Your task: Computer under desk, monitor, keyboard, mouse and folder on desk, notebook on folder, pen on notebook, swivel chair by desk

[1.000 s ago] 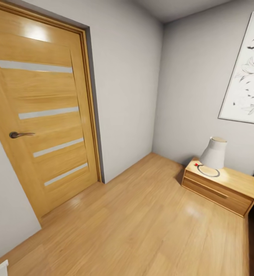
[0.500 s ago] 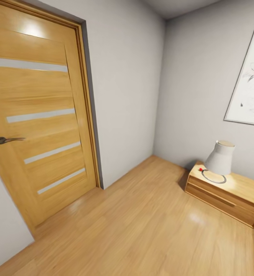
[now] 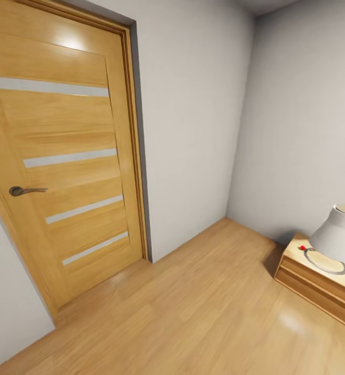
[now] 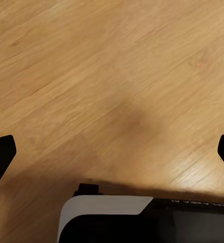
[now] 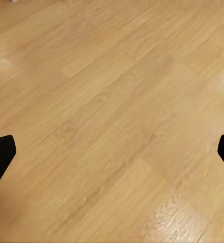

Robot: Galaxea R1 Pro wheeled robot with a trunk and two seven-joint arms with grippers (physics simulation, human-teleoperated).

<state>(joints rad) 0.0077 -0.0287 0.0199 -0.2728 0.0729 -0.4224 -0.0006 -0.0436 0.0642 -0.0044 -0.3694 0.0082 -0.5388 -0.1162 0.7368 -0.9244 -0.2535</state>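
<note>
robot in transit — door [image 3: 63, 161] and nightstand [image 3: 318, 276] ahead; both grippers [image 4: 112, 152] [image 5: 112, 152] hang spread, empty, over floor [image 3: 193, 312].

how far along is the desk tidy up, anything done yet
Nothing shows as done: no desk items are in sight. Both grippers, left and right, are open and empty over wood floor. The head faces a closed door and nightstand. Every step looks left.
</note>
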